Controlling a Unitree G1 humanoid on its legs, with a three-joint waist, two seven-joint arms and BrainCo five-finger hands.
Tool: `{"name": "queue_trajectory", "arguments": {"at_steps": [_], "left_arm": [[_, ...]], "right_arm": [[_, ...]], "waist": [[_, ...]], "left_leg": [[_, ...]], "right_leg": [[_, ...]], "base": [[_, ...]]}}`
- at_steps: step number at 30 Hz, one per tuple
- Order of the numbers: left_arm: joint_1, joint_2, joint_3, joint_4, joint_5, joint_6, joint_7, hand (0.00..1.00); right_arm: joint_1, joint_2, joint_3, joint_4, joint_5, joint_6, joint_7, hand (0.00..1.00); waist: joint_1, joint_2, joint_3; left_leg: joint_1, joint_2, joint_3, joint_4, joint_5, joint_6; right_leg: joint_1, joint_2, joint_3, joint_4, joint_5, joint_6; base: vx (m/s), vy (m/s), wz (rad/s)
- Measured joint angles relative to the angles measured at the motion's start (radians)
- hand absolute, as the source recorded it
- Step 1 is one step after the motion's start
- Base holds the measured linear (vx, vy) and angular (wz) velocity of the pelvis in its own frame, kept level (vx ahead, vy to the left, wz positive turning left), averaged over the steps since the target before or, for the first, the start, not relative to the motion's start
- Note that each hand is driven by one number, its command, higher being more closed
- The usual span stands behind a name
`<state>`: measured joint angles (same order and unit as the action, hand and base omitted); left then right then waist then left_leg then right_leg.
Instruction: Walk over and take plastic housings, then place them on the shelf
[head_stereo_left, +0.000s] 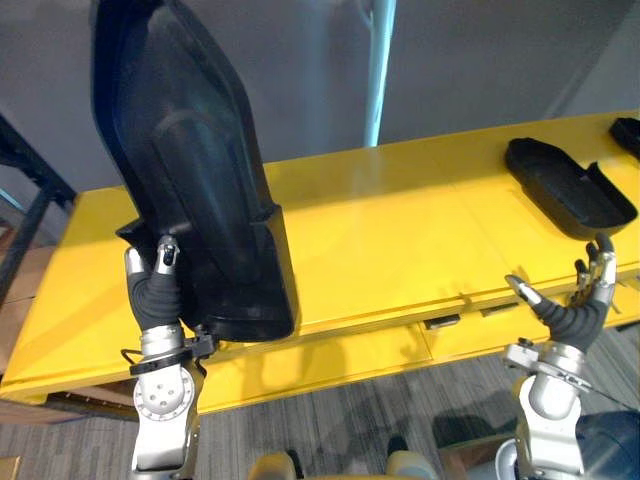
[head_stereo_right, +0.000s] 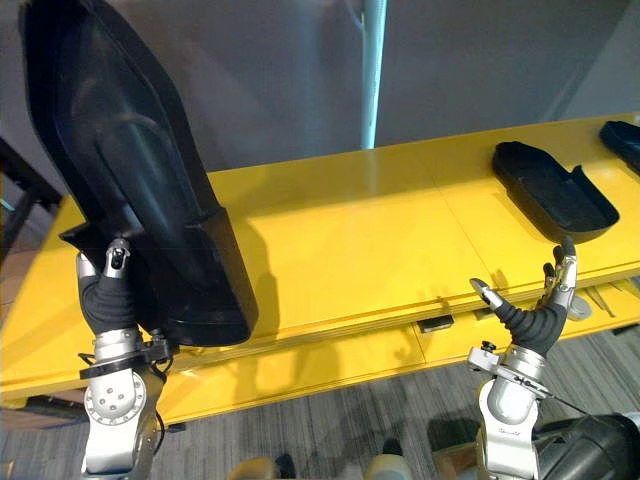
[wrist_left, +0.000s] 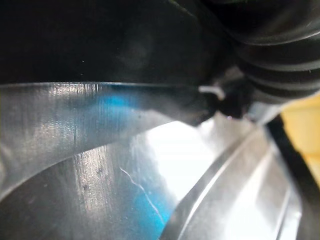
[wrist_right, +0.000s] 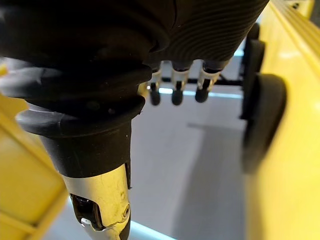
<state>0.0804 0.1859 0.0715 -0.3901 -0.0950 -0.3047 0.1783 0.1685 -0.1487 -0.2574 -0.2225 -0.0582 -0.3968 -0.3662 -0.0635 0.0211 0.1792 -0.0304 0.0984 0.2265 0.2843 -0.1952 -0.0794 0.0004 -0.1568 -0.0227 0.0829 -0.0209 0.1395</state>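
A large black plastic housing (head_stereo_left: 200, 170) stands upright over the left part of the yellow table (head_stereo_left: 380, 230). My left hand (head_stereo_left: 155, 290) grips its lower edge, thumb on the near face and fingers behind it. The left wrist view shows the housing's glossy inner surface (wrist_left: 100, 175) very close. A second black housing (head_stereo_left: 565, 185) lies flat at the table's back right, and the end of a third (head_stereo_left: 628, 135) shows at the far right edge. My right hand (head_stereo_left: 580, 310) hovers at the table's front edge on the right, fingers (wrist_right: 175, 85) straight, thumb spread, holding nothing.
A dark shelf frame (head_stereo_left: 30, 200) stands left of the table. A pale post (head_stereo_left: 378, 70) rises behind it against a grey wall. Small dark brackets (head_stereo_left: 440, 322) sit under the table's front lip. Grey carpet (head_stereo_left: 350, 420) lies below.
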Motion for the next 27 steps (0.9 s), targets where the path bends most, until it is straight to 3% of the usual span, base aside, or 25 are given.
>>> {"name": "queue_trajectory", "arguments": {"at_steps": [5, 8, 12, 16, 24, 27], "left_arm": [[-0.116, 0.006, -0.141, 0.021, -0.074, 0.134, -0.08, 1.0], [-0.198, 0.013, -0.189, 0.113, -0.106, 0.193, -0.088, 1.0], [-0.409, 0.057, -0.173, 0.443, -0.19, 0.327, -0.007, 1.0], [-0.526, 0.082, -0.123, 0.682, -0.284, 0.407, 0.115, 1.0], [-0.702, 0.084, -0.134, 0.936, -0.378, 0.494, 0.268, 1.0], [-0.748, 0.09, -0.143, 0.972, -0.38, 0.509, 0.285, 1.0]], "right_arm": [[0.025, -0.003, 0.018, -0.005, 0.065, 0.04, 0.141, 0.0], [0.033, -0.014, 0.025, -0.006, 0.085, 0.052, 0.185, 0.0], [0.025, -0.064, 0.032, -0.005, 0.106, 0.048, 0.245, 0.0], [0.022, -0.09, 0.087, -0.005, 0.13, 0.047, 0.311, 0.0], [-0.005, -0.119, 0.22, -0.003, 0.167, 0.047, 0.364, 0.0], [-0.018, -0.119, 0.24, -0.002, 0.172, 0.047, 0.364, 0.0]], "waist": [[-0.044, 0.001, 0.0], [-0.066, 0.003, 0.0], [-0.105, 0.019, 0.004], [-0.145, 0.023, 0.007], [-0.172, 0.022, 0.034], [-0.175, 0.018, 0.058]], "left_leg": [[0.04, 0.008, 0.039, -0.04, -0.002, -0.002], [0.061, 0.007, 0.063, -0.055, -0.002, -0.002], [0.078, 0.008, 0.119, -0.069, -0.002, -0.002], [0.08, 0.013, 0.153, -0.078, 0.001, -0.004], [0.081, 0.013, 0.166, -0.081, 0.003, -0.004], [0.081, 0.014, 0.167, -0.078, 0.003, -0.004]], "right_leg": [[-0.003, 0.017, 0.034, -0.005, 0.003, -0.004], [-0.006, 0.021, 0.058, -0.005, 0.005, -0.005], [-0.032, 0.028, 0.114, -0.007, 0.02, -0.003], [-0.052, 0.038, 0.149, -0.018, 0.036, -0.004], [-0.051, 0.035, 0.165, -0.043, 0.055, -0.004], [-0.052, 0.035, 0.167, -0.045, 0.058, -0.005]], "base": [[0.04, -0.009, -0.23], [-0.01, 0.003, -0.29], [-0.05, 0.013, -0.38], [-0.03, -0.006, -0.3], [0.0, -0.002, -0.06], [-0.03, -0.002, -0.02]]}}
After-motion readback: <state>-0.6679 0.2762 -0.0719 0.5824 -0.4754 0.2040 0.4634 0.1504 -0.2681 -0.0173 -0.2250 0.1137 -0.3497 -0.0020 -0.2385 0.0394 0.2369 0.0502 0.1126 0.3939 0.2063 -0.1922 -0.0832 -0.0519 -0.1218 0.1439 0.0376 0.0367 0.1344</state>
